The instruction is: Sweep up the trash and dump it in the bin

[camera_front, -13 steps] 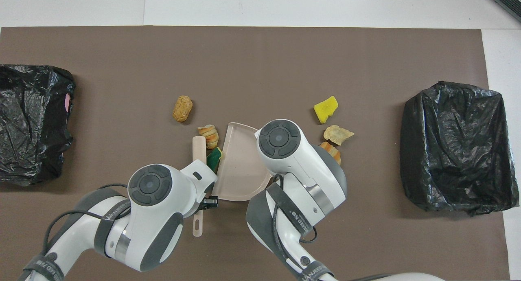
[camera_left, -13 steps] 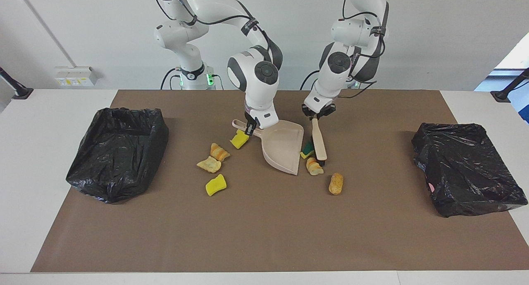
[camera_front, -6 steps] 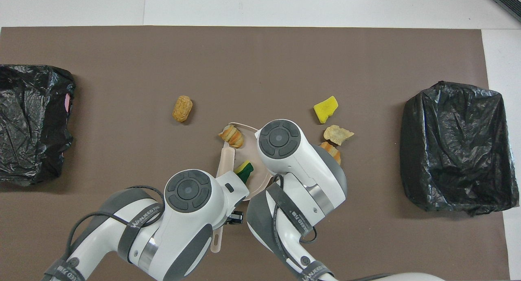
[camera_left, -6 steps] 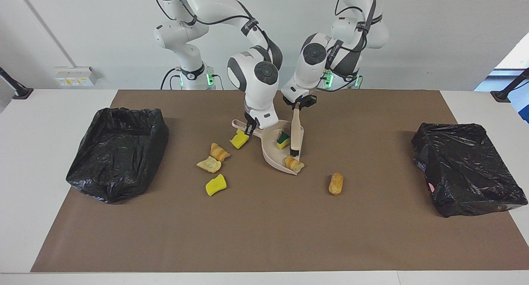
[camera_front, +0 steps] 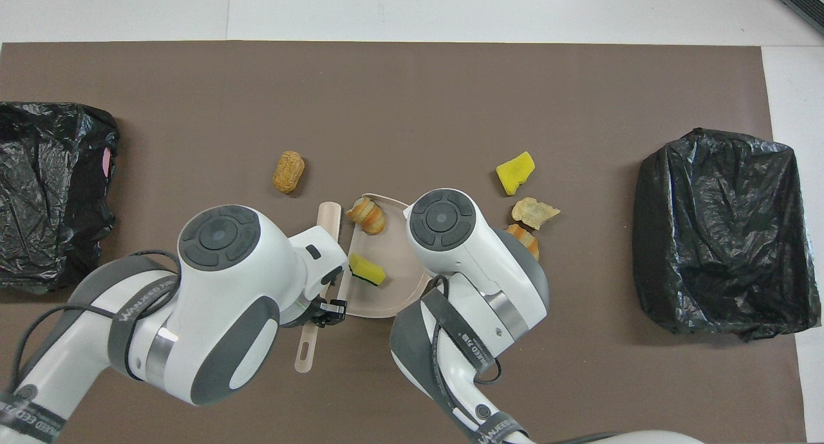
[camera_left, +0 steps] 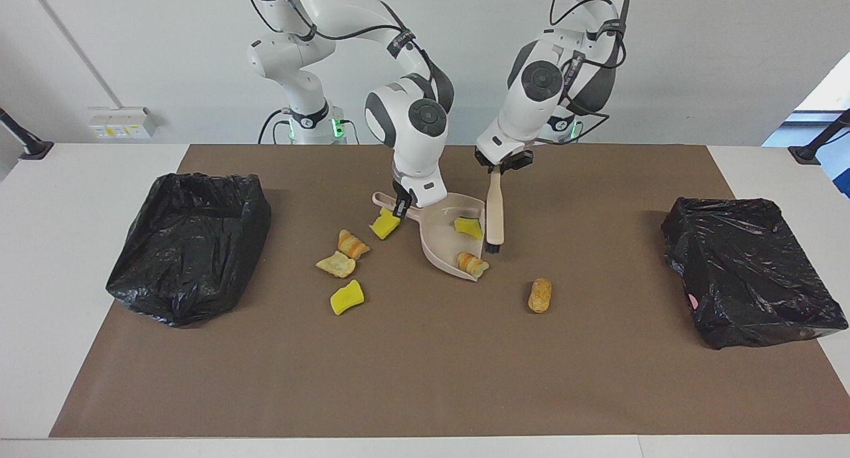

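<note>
The left gripper (camera_left: 499, 168) is clamped on the beige brush (camera_left: 494, 212); the right gripper (camera_left: 403, 206) clamps the beige plastic dustpan's (camera_left: 443, 247) handle, two trash scraps (camera_left: 469, 228) inside.

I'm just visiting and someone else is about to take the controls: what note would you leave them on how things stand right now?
Left gripper: shut on the brush, held beside the dustpan.
Right gripper: shut on the dustpan handle.
Done: two scraps in the pan, a sponge piece and a bread chunk.
Left: five scraps on the mat, one bread chunk toward the left arm's end and four toward the right arm's; then dump in a bin.
</note>
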